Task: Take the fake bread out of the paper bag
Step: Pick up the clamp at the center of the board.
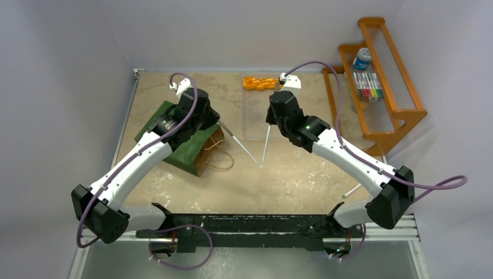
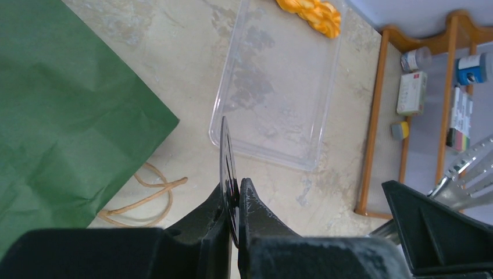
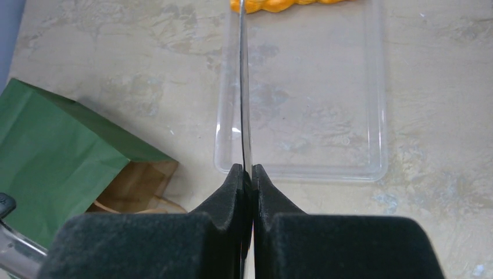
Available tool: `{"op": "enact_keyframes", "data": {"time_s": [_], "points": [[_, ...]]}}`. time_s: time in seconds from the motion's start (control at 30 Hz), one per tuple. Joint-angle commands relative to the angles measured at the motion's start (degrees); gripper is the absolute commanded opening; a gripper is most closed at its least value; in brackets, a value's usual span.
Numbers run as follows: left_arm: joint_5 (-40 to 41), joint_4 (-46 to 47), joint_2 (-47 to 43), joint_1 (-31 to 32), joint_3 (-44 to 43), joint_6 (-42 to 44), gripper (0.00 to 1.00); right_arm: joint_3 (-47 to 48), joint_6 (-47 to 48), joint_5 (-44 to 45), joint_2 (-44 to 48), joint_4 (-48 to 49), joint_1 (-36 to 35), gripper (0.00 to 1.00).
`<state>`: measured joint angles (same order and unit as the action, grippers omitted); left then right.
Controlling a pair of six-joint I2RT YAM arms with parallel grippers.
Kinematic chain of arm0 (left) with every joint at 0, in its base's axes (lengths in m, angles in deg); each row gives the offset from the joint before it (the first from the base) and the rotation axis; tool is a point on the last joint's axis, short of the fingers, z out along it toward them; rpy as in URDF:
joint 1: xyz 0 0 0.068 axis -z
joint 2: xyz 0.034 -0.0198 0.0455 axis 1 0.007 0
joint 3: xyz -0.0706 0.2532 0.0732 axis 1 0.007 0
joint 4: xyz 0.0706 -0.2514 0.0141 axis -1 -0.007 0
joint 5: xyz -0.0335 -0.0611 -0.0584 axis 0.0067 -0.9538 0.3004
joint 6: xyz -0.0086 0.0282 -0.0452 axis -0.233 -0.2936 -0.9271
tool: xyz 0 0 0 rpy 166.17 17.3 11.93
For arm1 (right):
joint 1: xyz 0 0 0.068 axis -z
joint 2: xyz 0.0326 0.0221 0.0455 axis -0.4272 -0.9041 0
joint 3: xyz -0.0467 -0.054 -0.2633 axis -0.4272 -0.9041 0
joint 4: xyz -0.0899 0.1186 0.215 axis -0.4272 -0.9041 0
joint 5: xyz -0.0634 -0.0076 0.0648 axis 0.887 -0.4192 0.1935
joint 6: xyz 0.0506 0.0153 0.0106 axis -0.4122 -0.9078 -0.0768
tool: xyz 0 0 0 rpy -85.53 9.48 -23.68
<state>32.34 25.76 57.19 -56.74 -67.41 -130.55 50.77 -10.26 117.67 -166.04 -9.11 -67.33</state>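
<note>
Though creased, dark green paper bag (image 2: 70, 116)

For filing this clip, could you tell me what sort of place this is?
Probably a robotics lab bench: two robot arms bolted to a rail at the edge of a stone-patterned table, plain white walls close around it, and a wooden rack of markers and jars alongside.

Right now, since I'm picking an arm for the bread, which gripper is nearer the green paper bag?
Left. The left gripper hangs at the right edge of the paper bag; the right gripper is farther right, above the clear tray.
</note>
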Motion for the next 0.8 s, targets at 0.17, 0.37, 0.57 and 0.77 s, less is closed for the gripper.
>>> {"op": "enact_keyframes", "data": {"time_s": [0.17,0.37,0.57,0.77], "points": [[-7.04,10.45,1.72,-3.39,3.46,3.74,0.05,0.89,9.21,1.66,-1.12,-6.47,2.01,0.0],[-5.49,11.13,5.13,-2.98,-1.16,3.92,0.4,-3.02,8.66,0.02,-1.2,-7.04,1.35,0.0],[-2.02,10.92,5.84,-3.06,-3.98,4.3,0.46,-9.26,8.05,-3.0,-1.13,-5.2,0.94,0.0],[2.0,11.0,3.59,-3.07,-3.43,3.91,0.47,-14.62,7.11,-4.98,-2.5,-3.4,-2.77,0.0]]}}
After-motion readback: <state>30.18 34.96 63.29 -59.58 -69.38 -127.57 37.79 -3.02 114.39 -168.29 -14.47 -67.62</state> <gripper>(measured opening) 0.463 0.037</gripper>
